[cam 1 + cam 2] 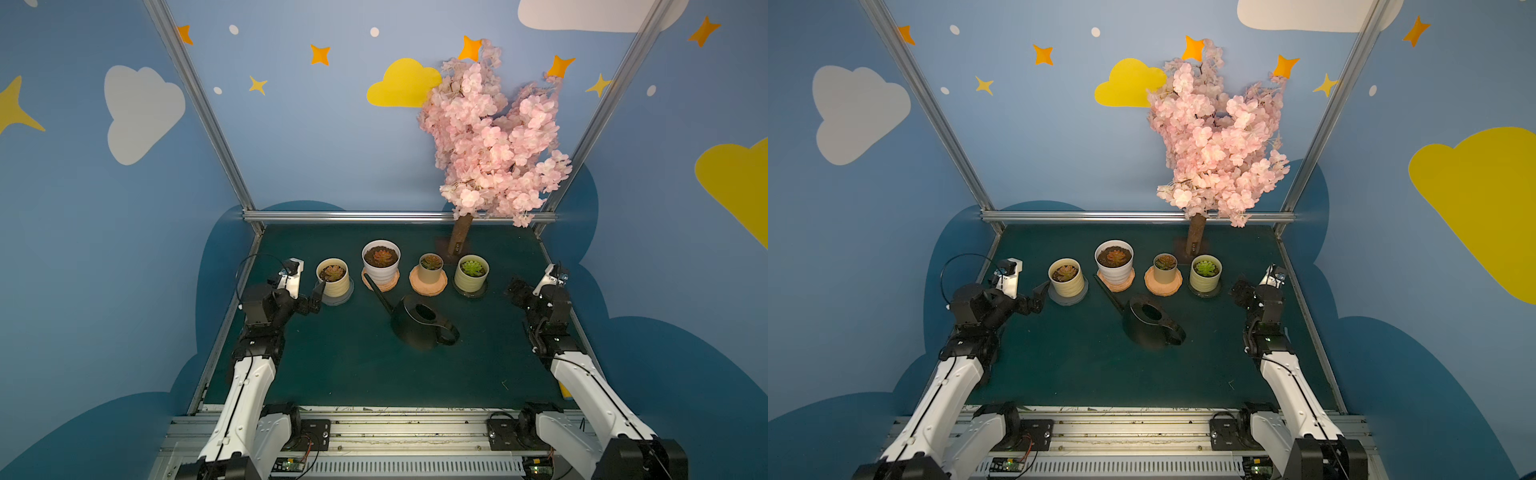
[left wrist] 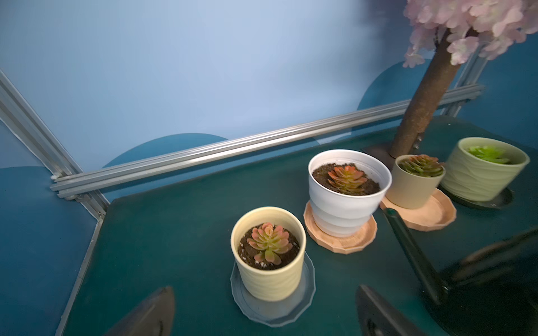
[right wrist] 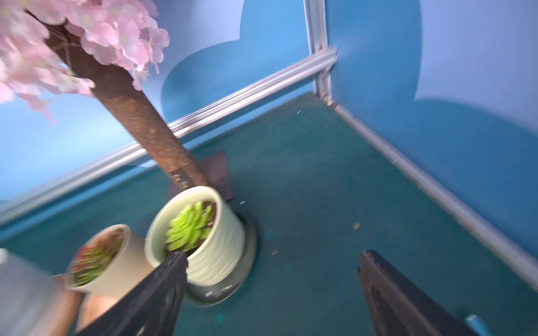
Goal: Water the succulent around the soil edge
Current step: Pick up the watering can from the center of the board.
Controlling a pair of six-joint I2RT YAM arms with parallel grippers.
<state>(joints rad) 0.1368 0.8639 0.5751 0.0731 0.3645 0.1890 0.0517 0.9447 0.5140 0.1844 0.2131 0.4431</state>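
Both my left gripper (image 2: 265,291) and right gripper (image 3: 272,257) are wide open and empty, so grabbing the watering can (image 1: 419,322) crooked could tip it and spill water.

twin arms, both top views: left arm (image 1: 249,386) & right arm (image 1: 582,384), each w/ glossy white link shells, black joint housings (image 1: 266,309) and a thin black cable along the shell. black cable loop (image 1: 262,254) arcs by the left wrist's white camera housing (image 1: 291,272). left end effector (image 2: 263,292) & right end effector (image 3: 272,257): dark, tapered fingers (image 3: 390,296). black base plates (image 1: 316,432) w/ silver screws.
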